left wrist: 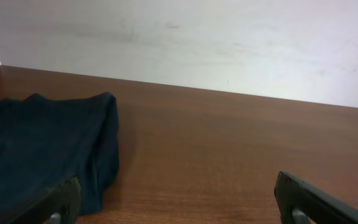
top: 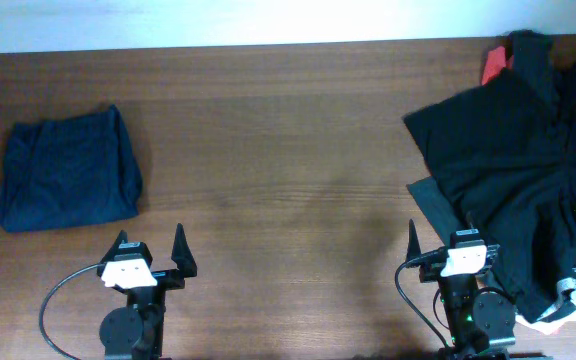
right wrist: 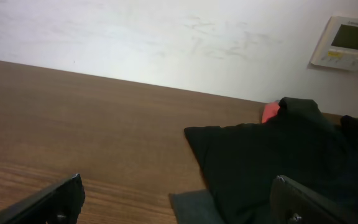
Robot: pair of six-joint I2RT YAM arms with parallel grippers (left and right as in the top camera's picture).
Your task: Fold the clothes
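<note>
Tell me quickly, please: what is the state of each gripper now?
Left gripper: jaws open, holding nothing.
Right gripper: jaws open, holding nothing.

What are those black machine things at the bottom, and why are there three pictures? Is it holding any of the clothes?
They are two robot arms sitting at a brown wooden table. Each ends in a two-finger claw called a gripper. The top picture looks down from above. The other two come from little cameras on the arms' wrists, so you see the dark fingertips at the bottom corners.

The left gripper and the right gripper are both open and hold nothing.

On the left lies a neatly folded dark blue cloth garment. On the right is a messy pile of black clothes, with a bit of red cloth peeking out behind. The white box on the wall is some wall panel.
</note>
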